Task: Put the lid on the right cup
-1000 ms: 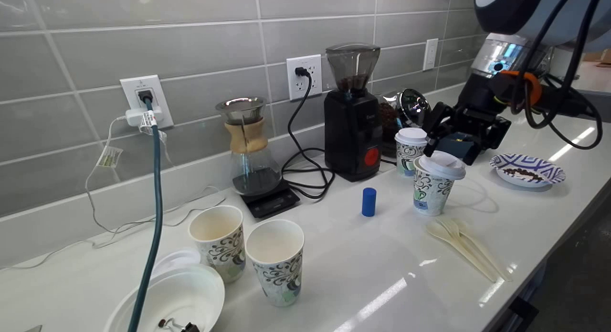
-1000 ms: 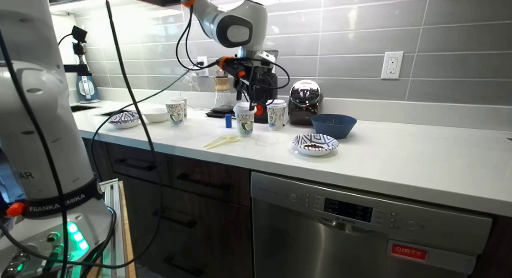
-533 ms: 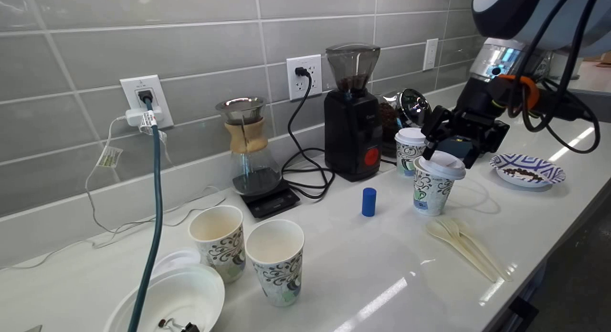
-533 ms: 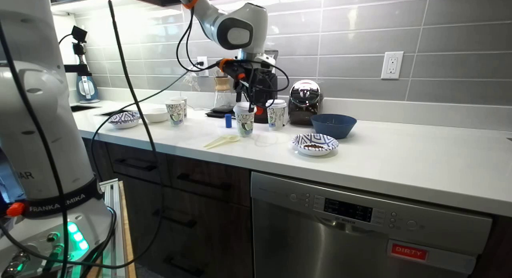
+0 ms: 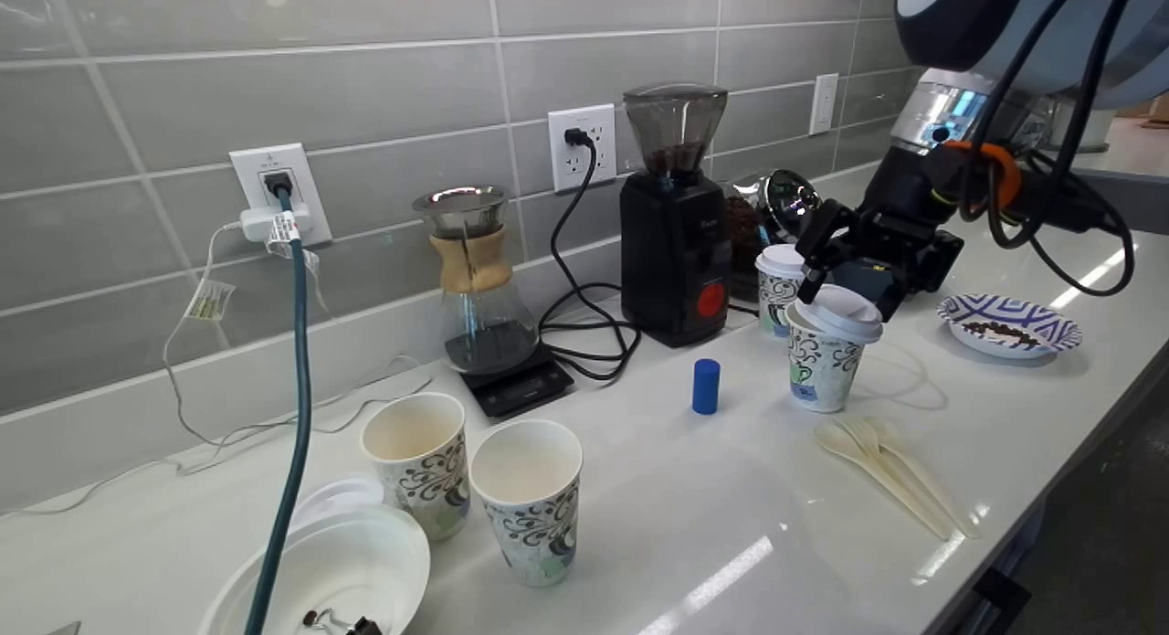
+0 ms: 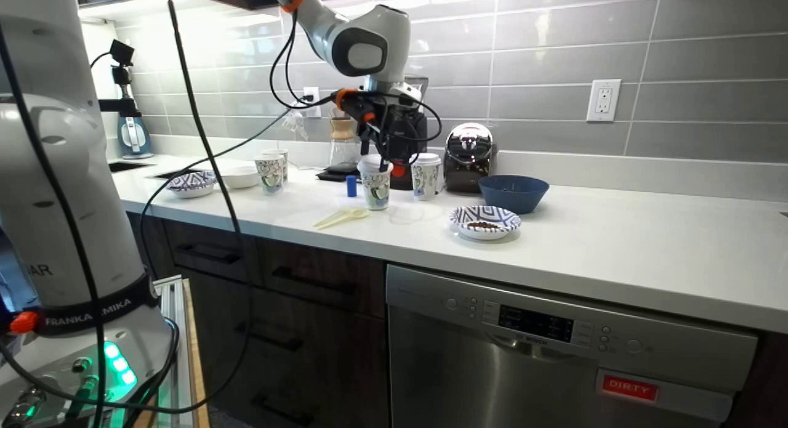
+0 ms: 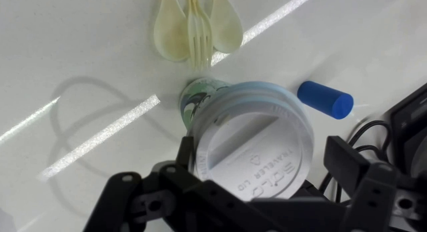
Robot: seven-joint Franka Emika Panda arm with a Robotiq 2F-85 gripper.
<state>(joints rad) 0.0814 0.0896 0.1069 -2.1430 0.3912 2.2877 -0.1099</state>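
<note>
To the right of the blue cylinder (image 5: 706, 386), in an exterior view, stands the patterned paper cup (image 5: 822, 372) with the white lid (image 7: 263, 138) on top. The gripper (image 5: 847, 301) is over it, spread wide, so the white lid lies between its fingers. In the wrist view the finger (image 7: 345, 162) nearer the blue cylinder stands clear of the rim; the farther one is right at the edge, and whether it touches I cannot tell. Compared with half a second ago, gripper, white lid and patterned paper cup sit slightly closer to the blue cylinder.
</note>
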